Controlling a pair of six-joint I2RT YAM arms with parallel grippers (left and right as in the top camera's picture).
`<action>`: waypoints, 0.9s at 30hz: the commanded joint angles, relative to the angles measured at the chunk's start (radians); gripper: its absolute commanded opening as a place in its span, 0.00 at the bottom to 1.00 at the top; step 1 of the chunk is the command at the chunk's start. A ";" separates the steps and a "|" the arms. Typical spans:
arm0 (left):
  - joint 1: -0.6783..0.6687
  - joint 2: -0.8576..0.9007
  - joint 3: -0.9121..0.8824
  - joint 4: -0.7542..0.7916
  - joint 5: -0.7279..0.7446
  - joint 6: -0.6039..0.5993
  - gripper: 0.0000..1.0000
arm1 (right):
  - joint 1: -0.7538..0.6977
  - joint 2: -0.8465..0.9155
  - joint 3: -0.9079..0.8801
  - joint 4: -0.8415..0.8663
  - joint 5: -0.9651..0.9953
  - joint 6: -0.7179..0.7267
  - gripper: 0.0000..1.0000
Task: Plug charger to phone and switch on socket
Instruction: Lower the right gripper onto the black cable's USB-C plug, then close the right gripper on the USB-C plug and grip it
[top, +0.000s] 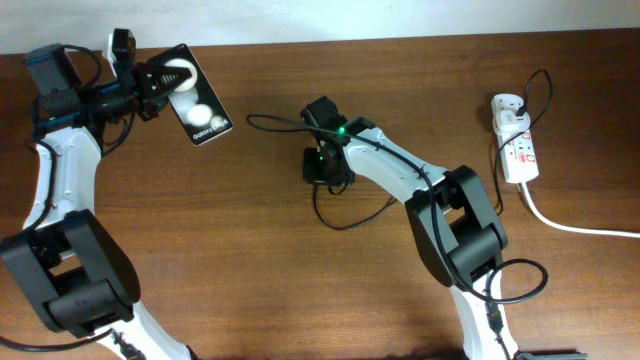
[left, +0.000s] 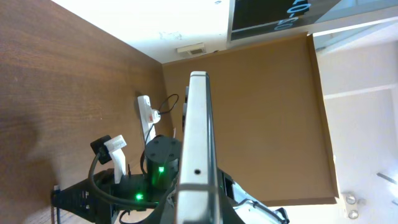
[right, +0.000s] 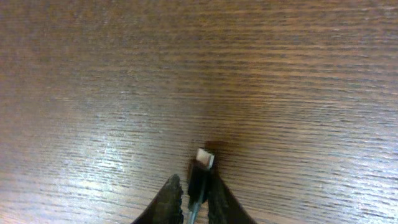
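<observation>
Phone (top: 205, 118) lies toward the upper left in the overhead view, face up with its white lettering at the free end. The left fingers (top: 176, 76) are clenched on its other short end. Far off on the right of the desk (top: 250, 290) sits the socket (top: 516, 150), a white adapter (top: 508, 108) plugged into its far end and a thick white cord (top: 585, 229) running off to the right. The charger (top: 340, 226) trails thin black loops across mid-desk, where the right arm (top: 400, 170) points its wrist down at the wood.

From the left wrist, the phone (left: 198, 137) stands edge-on up the middle of the picture, a small port hole showing in its rim. The socket (left: 146, 112) is small in the distance behind it.

From the right wrist, the right fingers (right: 169, 200) are pinched on either side of the charger's (right: 199, 177) black plug. Its metal tip (right: 205, 158) pokes out ahead, right at the desk surface.
</observation>
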 joint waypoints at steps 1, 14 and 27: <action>0.006 -0.003 0.008 -0.002 0.041 0.013 0.00 | 0.026 0.037 0.003 -0.012 0.002 0.006 0.04; -0.001 -0.003 0.008 -0.001 0.048 0.014 0.00 | -0.024 0.002 0.122 -0.338 0.344 -0.179 0.04; -0.019 -0.003 0.008 -0.002 0.048 0.014 0.00 | 0.011 0.003 0.077 -0.296 0.317 -0.171 0.04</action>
